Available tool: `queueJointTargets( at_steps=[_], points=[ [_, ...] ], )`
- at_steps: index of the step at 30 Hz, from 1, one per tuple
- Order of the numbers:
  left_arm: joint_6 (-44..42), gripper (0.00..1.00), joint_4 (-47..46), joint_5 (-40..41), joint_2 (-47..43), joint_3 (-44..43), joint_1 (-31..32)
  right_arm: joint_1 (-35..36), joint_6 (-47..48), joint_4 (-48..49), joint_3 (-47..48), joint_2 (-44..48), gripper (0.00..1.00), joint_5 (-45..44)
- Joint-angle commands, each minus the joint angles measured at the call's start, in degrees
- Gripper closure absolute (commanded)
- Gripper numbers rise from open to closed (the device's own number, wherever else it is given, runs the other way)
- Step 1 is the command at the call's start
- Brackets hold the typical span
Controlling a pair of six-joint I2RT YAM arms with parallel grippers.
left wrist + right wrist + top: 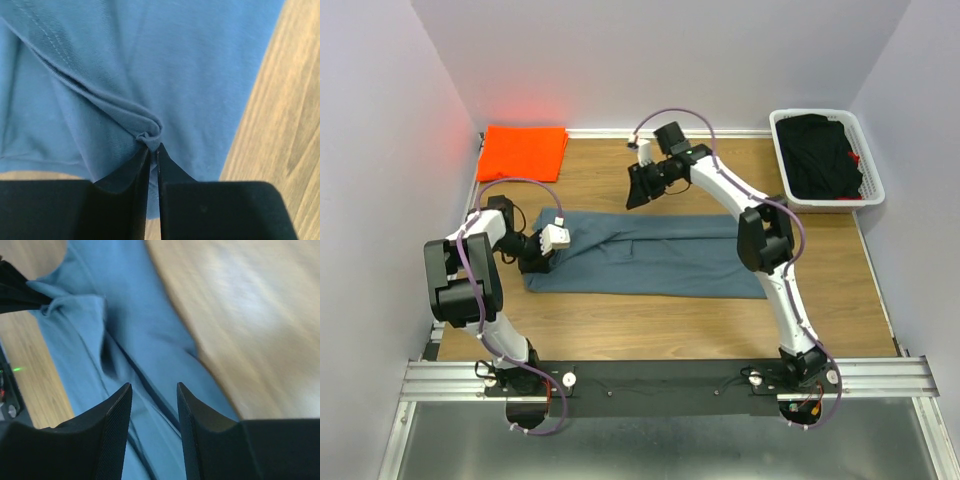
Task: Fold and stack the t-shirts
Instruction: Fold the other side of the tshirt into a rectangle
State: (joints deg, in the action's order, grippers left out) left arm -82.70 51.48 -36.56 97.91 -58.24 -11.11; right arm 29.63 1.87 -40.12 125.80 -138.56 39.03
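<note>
1. Wood-grain table [650, 325] with pale walls around it. The slate blue-grey t-shirt [660, 255] lies on it as a long band, folded lengthwise, stretching away from the left gripper [152, 146] toward the right arm's side.
2. The left fingers [125, 175] stand almost together with a thin slit between them. A small pucker of the shirt's folded edge sits right at their tips; whether they pinch it or only touch it I cannot tell.
3. The right gripper [154, 386] hangs above the line where cloth meets wood, fingers apart, nothing between them.
4. Risk: if the pucker clings to the left tips when that arm lifts away, I judge it would drag the fold open and skew the band.
5. Risk: the right fingers, coming down spread, could catch only the top layer, and the layers would part.
6. Look: soft matte cloth with shallow creases, and a stitched seam [45, 30] ahead and left of the left fingers.
7. The orange t-shirt [523, 152] lies folded well beyond the left fingers, by the far wall. Stacking is not yet done.
</note>
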Motion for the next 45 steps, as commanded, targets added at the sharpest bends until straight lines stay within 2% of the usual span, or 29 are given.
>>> queueJointTargets(
  at_steps=[1, 5, 8, 10, 13, 17, 19, 23, 31, 33, 36, 39, 41, 42, 43, 45],
  points=[
    [-4.9, 0.83, -0.9, 3.7, -3.2, 2.3, 0.5, 4.3, -1.7, 1.0, 2.7, -3.6, 0.51, 2.5],
    [-5.6, 0.82, -1.2, 4.7, -4.0, 3.0, 0.4, 6.3, -1.6, 1.4, 3.4, -5.5, 0.49, 4.0],
    [-6.8, 0.74, -1.2, 5.1, -4.8, 3.2, 0.6, 8.0, -1.7, 1.9, 2.3, -5.4, 0.5, 5.1],
    [-7.5, 0.74, -1.2, 5.4, -5.4, 3.5, 0.5, 8.5, -1.7, 2.1, 1.4, -5.1, 0.52, 5.2],
    [-9.0, 0.73, -1.2, 6.0, -6.8, 4.2, 0.5, 9.7, -1.6, 2.2, -1.2, -4.3, 0.58, 6.1],
    [-10.1, 0.73, -0.7, 6.3, -8.9, 4.7, 0.5, 10.8, 0.3, 2.2, -5.6, -2.0, 0.75, 5.8],
    [-10.6, 0.7, -0.4, 6.5, -10.4, 5.2, 0.4, 10.9, 1.3, 2.2, -8.4, -0.1, 0.78, 5.8],
    [-11.1, 0.68, -0.6, 7.2, -12.3, 6.3, 0.5, 11.2, 3.0, 2.2, -12.2, 3.0, 0.78, 5.3],
    [-11.1, 0.64, 1.2, 8.6, -14.3, 6.1, 0.5, 12.3, 5.8, 2.1, -18.6, 7.0, 0.65, 4.8],
    [-10.8, 0.64, 1.9, 8.3, -14.8, 5.4, 0.4, 12.3, 6.3, 2.1, -19.7, 8.1, 0.66, 5.2],
    [-7.5, 0.63, 4.1, 5.0, -14.7, 3.0, 0.5, 12.4, 7.5, 2.1, -22.5, 10.5, 0.73, 4.8],
    [-4.1, 0.57, 7.4, -1.7, -12.8, 0.3, 0.7, 12.4, 7.2, 2.0, -23.7, 11.7, 0.73, 4.0],
    [-1.8, 0.46, 7.3, -4.7, -12.4, 0.6, 2.0, 12.3, 6.8, 1.9, -25.2, 13.7, 0.72, 3.7],
    [-0.4, 0.45, 6.6, -5.1, -12.6, 0.9, 2.7, 12.2, 6.8, 1.8, -26.0, 14.7, 0.72, 3.3],
    [3.1, 0.38, 4.2, -5.5, -12.8, 1.6, 3.2, 11.4, 6.3, 1.8, -26.7, 15.8, 0.72, 2.2],
    [6.5, 0.38, -0.2, -5.8, -14.1, 2.1, 4.6, 9.7, 5.5, 1.7, -29.2, 19.2, 0.71, 1.6]
  ],
)
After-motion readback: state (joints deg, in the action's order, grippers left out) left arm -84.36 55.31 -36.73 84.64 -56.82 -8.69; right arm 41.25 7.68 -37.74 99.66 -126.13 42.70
